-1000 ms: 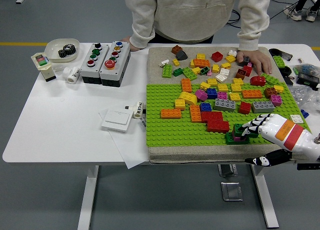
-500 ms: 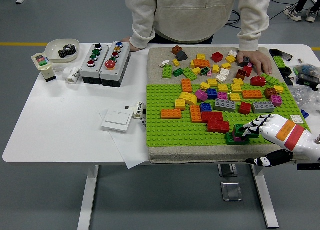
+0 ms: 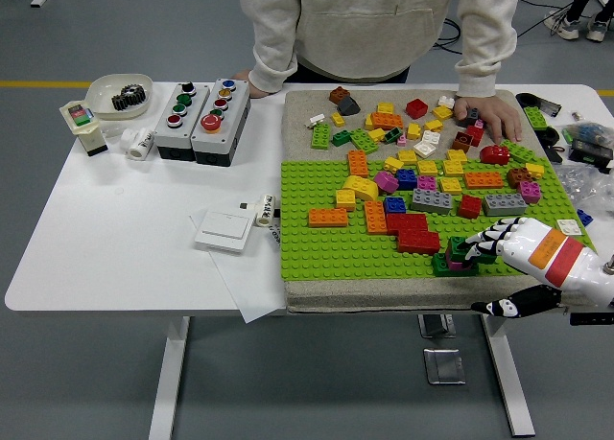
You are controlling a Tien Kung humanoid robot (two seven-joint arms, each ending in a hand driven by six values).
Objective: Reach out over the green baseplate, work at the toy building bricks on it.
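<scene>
Fingertips (image 3: 477, 245) of the right hand (image 3: 523, 248) pinch the small brick stack (image 3: 455, 258) at the green baseplate (image 3: 317, 243) edge; a skewed pull could topple it.

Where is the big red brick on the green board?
In the head view, the big red brick sits near the front of the green baseplate, toward the right, beside an orange brick and left of the robot's right hand.
</scene>
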